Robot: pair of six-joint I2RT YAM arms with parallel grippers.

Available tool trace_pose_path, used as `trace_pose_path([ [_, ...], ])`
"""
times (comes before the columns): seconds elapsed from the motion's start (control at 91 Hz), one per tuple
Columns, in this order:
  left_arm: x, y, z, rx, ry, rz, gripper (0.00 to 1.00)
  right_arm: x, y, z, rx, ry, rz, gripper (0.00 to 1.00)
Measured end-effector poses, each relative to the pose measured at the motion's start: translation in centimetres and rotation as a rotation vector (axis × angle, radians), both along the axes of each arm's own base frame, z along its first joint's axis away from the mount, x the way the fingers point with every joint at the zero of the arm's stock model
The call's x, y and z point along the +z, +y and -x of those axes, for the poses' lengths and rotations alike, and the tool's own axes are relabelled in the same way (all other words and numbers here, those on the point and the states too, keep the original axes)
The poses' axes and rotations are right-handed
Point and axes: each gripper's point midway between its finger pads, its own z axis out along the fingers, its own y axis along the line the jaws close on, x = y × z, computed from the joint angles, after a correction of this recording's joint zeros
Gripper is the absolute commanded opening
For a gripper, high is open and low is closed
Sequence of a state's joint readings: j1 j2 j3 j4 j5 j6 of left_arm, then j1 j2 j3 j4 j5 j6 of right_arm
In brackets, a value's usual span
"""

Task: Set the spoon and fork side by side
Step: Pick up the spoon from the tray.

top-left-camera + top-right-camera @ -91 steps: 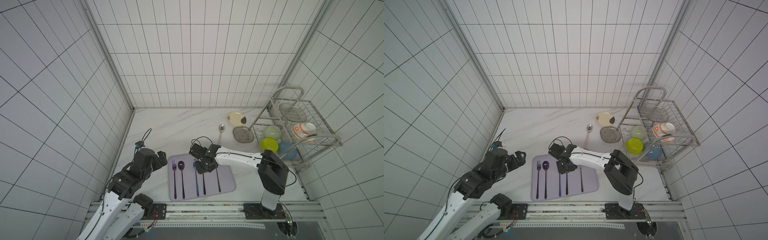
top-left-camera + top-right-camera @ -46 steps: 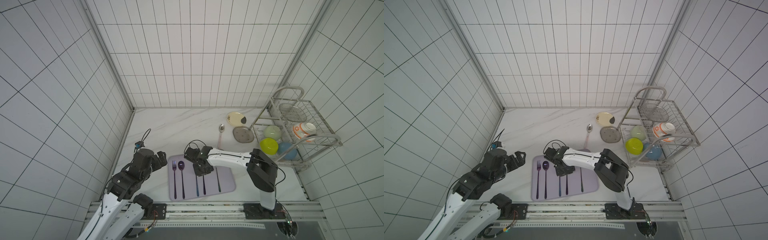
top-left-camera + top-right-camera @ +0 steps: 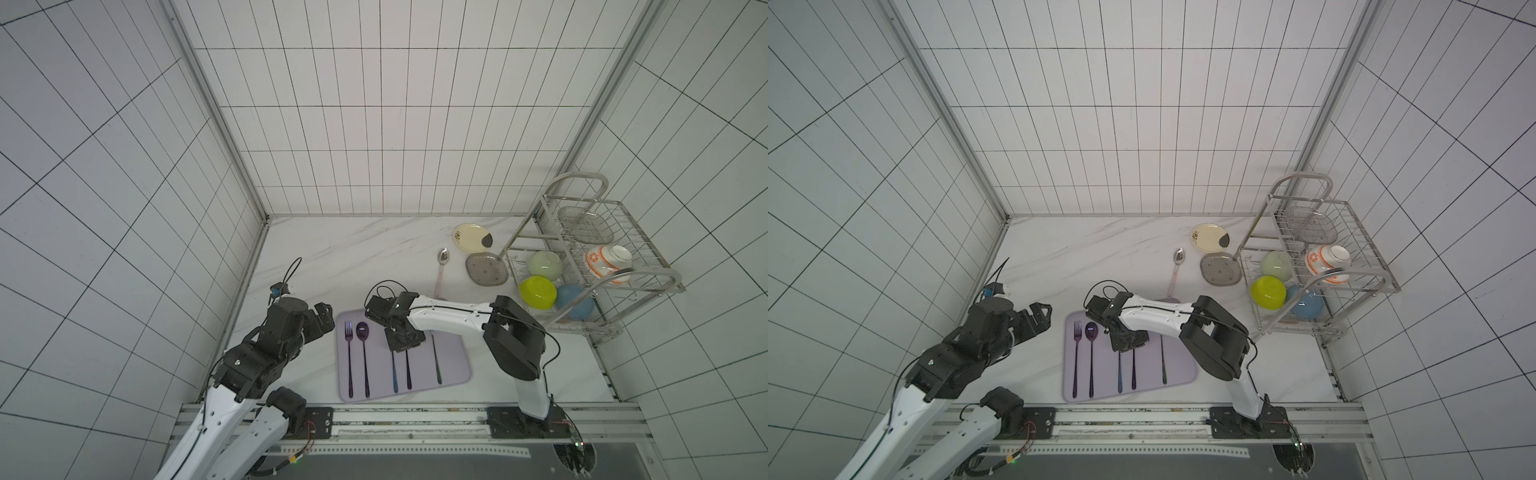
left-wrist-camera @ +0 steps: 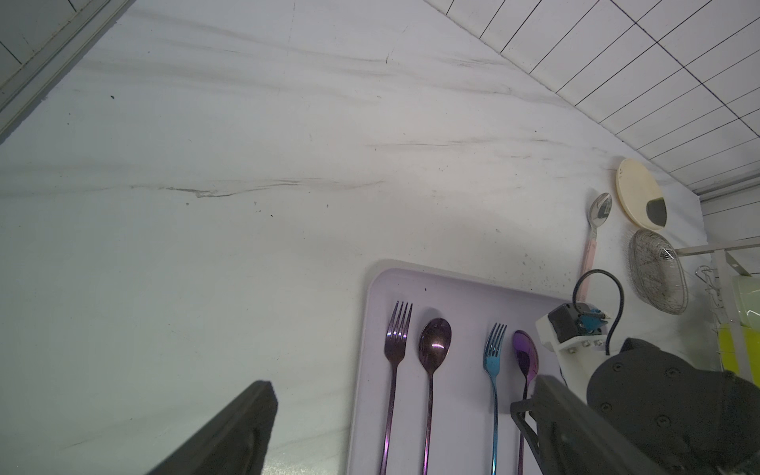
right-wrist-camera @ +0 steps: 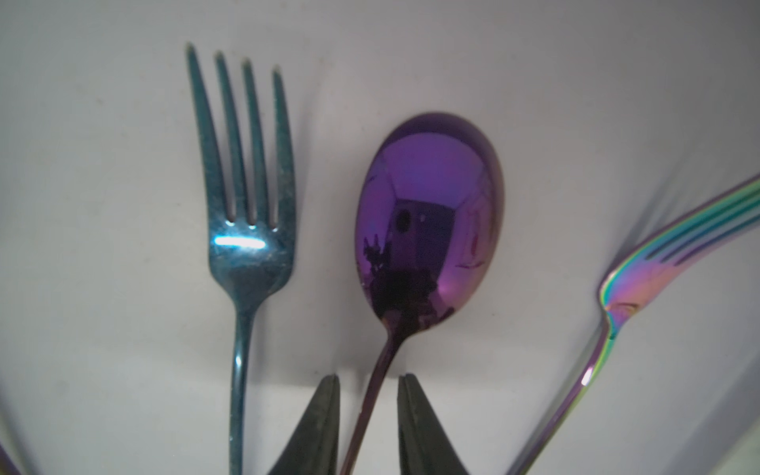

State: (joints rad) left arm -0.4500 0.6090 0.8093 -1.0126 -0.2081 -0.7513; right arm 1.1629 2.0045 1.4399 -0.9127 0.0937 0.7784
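Mostly done, by the look of it: blue fork [image 5: 242, 205] and purple spoon [image 5: 427, 218] lie parallel, just apart, on the mat [image 3: 451, 361]. Right gripper [image 5: 369, 411] straddles the spoon's handle, jaws narrowly parted with a gap on each side, gripping nothing. Left gripper [image 4: 403, 427] hangs wide open and empty beside the mat; remaining work is probably just gripping and shifting the spoon.

You're looking into a booth of white rectangular wall tiles with dark grout [image 3: 382, 124], with grey metal corner posts [image 3: 216, 116] running up the back corners. The floor is a white marble-look countertop with grey veining [image 3: 353, 249]. An aluminium mounting rail [image 3: 415, 419] runs along the near edge. Lighting is even and diffuse, shadows soft.
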Motion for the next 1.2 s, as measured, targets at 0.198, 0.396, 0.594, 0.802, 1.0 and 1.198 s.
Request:
trace_pose_path([
  [0.198, 0.0, 0.0, 0.0, 0.0, -0.001, 0.0, 0.98, -0.1, -0.3, -0.4, -0.019, 0.002, -0.001, 0.19],
  [0.396, 0.0, 0.0, 0.0, 0.0, -0.002, 0.001, 0.98, -0.3, -0.4, -0.7, -0.037, 0.012, -0.008, 0.03],
  [0.594, 0.0, 0.0, 0.0, 0.0, -0.002, 0.001, 0.98, -0.2, -1.0, -1.0, -0.062, 0.018, -0.037, 0.0],
  [0.802, 0.0, 0.0, 0.0, 0.0, -0.002, 0.001, 0.98, 1.4, -3.0, -1.7, -0.12, 0.043, -0.151, 0.0],
  [1.0, 0.1, 0.0, 0.0, 0.0, -0.003, 0.001, 0.98, 4.9, -1.4, -2.2, -0.123, 0.076, -0.402, 0.0],
  [1.198, 0.6, -2.5, -0.1, -0.12, -0.013, 0.076, 0.98, 6.2, 0.2, -0.9, -0.087, 0.156, -0.601, 0.0],
])
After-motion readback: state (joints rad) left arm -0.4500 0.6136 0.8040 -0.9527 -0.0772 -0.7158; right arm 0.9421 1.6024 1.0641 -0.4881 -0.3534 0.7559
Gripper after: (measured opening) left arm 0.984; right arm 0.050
